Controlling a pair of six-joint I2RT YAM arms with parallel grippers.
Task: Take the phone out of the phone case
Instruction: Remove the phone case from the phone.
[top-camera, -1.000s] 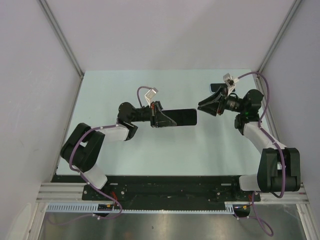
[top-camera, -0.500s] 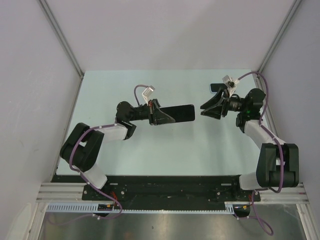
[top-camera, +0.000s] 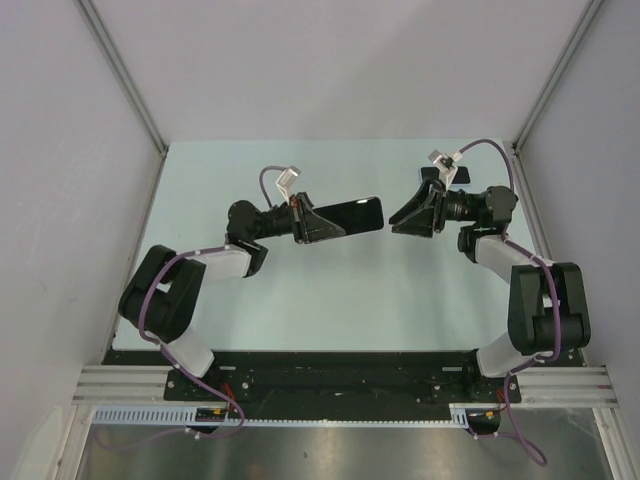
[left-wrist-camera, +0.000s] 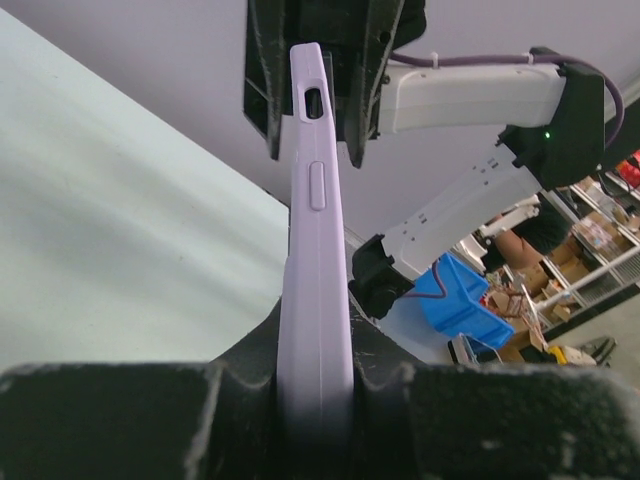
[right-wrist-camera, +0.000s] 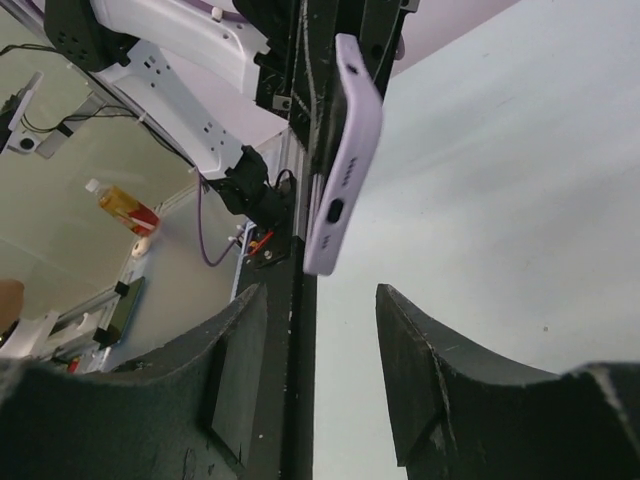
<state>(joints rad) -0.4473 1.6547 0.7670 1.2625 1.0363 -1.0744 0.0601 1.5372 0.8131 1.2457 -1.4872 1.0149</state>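
The left gripper (top-camera: 318, 224) has its jaws clamped on one end of the phone (top-camera: 355, 214), which sits inside its lilac case (left-wrist-camera: 315, 250). It is held tilted above the worktop (top-camera: 330, 290), with the free end pointing at the right gripper (top-camera: 407, 216). The right gripper's jaws stand apart, lined up with that free end, close to it but not touching.
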